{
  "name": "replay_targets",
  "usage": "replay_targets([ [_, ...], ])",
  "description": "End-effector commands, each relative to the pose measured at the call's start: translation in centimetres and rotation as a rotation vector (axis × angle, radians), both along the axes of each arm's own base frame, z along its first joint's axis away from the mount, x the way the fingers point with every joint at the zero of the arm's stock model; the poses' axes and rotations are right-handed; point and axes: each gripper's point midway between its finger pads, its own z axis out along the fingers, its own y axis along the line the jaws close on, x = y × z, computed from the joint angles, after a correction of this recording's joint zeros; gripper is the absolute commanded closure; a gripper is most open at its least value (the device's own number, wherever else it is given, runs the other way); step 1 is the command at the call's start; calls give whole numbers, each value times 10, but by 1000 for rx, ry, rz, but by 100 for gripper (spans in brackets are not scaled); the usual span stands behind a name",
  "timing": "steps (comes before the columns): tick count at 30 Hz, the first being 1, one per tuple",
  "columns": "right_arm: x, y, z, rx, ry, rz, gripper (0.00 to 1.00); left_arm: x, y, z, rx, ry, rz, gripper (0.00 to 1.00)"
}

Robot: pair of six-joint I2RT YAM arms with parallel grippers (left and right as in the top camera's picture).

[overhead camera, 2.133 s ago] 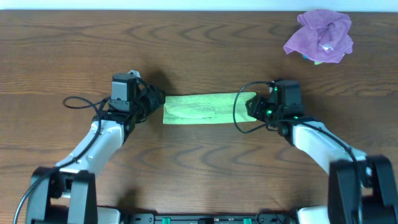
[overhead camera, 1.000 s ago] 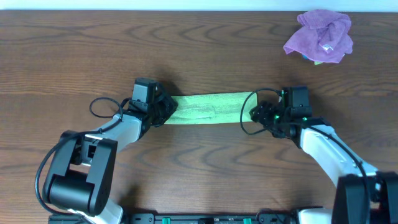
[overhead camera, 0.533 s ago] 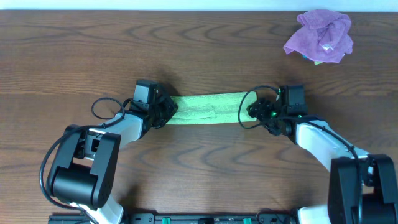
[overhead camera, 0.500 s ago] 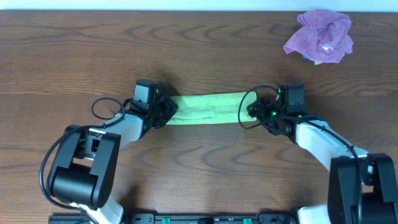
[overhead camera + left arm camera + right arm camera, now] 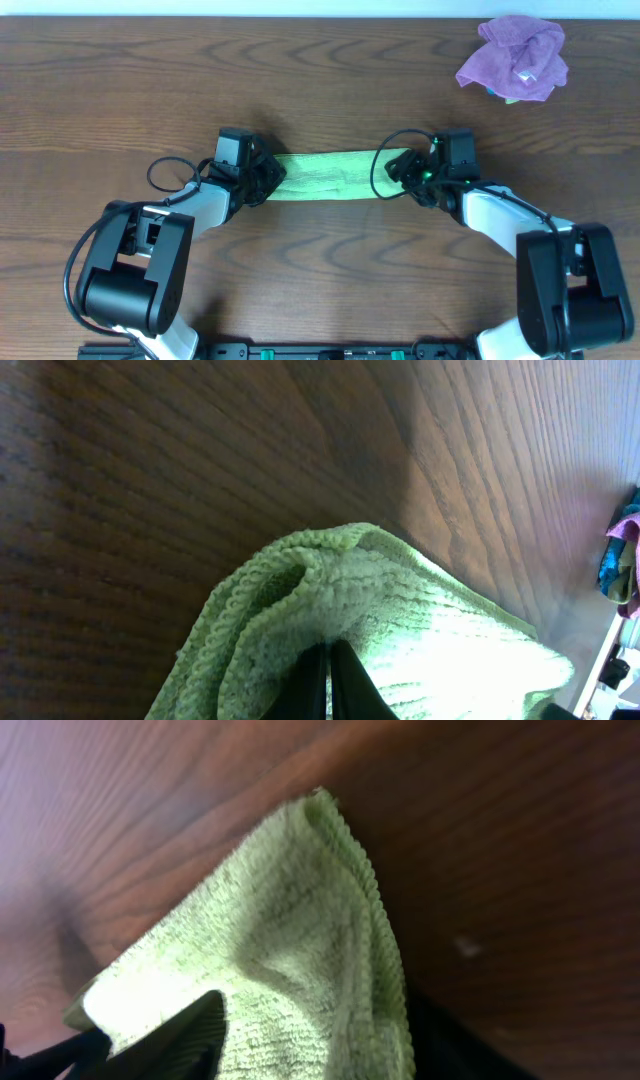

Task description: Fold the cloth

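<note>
Lime-green folded microfibre cloth strip [image 5: 330, 175] on dark wooden surface [image 5: 320, 80]; left jaws clenched on its left end, right jaws apart, straddling its right end

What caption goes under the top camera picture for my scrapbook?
Left gripper pinches one end of the folded green cloth, right gripper at the other end; purple cloth lies in the corner.

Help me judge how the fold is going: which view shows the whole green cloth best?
The overhead view: it shows the cloth whole, a narrow folded strip spanning between the left hand and the right hand. The left wrist view shows the pinched end and a long edge running to the far end. The right wrist view shows the right end and a long edge running to the far end.
</note>
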Motion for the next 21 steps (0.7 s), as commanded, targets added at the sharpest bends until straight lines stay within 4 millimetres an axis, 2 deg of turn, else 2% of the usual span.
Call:
replay_targets([
  [1, -17, 6, -21, -5, 76, 20, 60, -7, 3, -15, 14, 51, 10, 94],
  [4, -16, 6, -21, -7, 73, 23, 91, -7, 2, -15, 8, 52, 7, 94],
  [5, -15, 6, -20, -7, 65, 26, 98, -8, 2, -15, 9, 53, 7, 94],
  [10, -4, 19, -6, 37, -24, 98, 99, -11, 3, -17, 15, 72, 6, 94],
  [15, 8, 26, 20, 68, -114, 130, 99, -15, 4, -20, 25, 84, -4, 94],
  [21, 13, 38, 57, 70, -217, 180, 98, -15, 4, -20, 27, 82, -8, 94],
])
